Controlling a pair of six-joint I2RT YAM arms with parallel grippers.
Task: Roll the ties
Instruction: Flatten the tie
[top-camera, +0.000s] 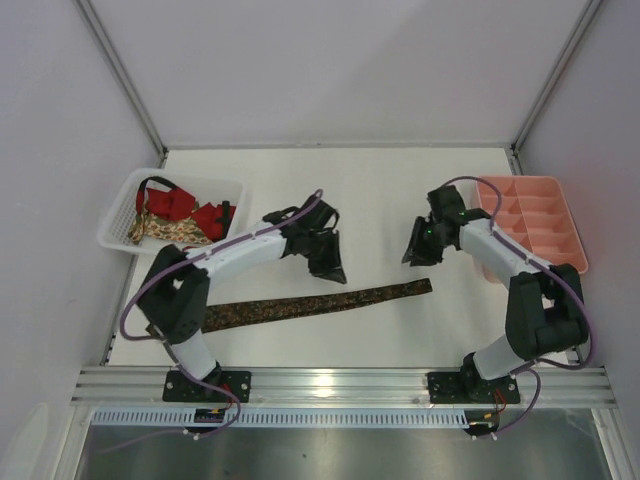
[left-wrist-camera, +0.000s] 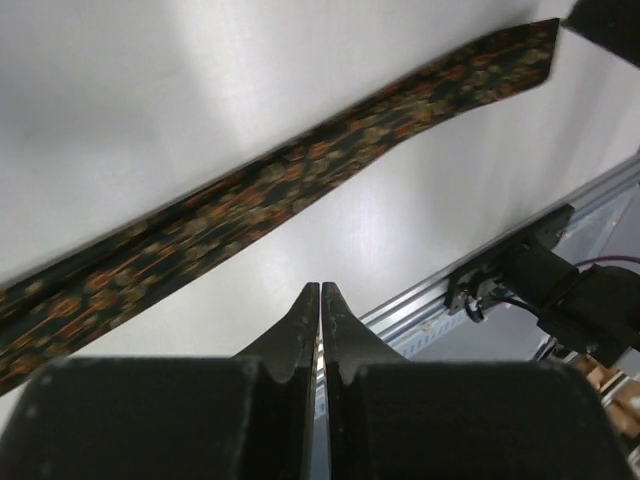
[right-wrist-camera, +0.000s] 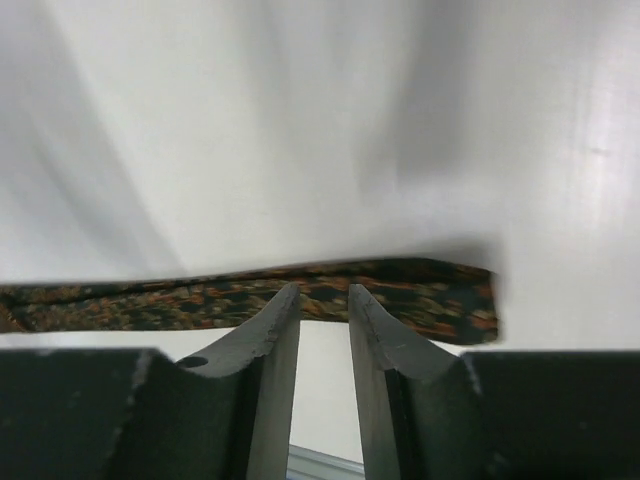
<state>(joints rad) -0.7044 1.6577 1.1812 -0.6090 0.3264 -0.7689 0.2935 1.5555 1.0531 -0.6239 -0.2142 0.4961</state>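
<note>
One dark brown tie (top-camera: 320, 300) with a reddish-gold speckled pattern lies flat and unrolled across the front middle of the table. My left gripper (top-camera: 328, 270) hovers just behind its middle. In the left wrist view that gripper (left-wrist-camera: 320, 288) is shut with nothing in it, and the tie (left-wrist-camera: 280, 185) runs diagonally beyond the tips. My right gripper (top-camera: 415, 255) hangs behind the tie's right end. In the right wrist view it (right-wrist-camera: 325, 290) stands open with the tie showing across the gap, its tips over the near edge of the tie (right-wrist-camera: 440, 300) close to the cut end.
A white basket (top-camera: 112, 222) at the back left holds a red tie (top-camera: 205, 215) and a beige floral tie (top-camera: 165, 232) in a heap. A pink compartment tray (top-camera: 575, 240) sits at the right edge. An aluminium rail (top-camera: 340, 382) runs along the front.
</note>
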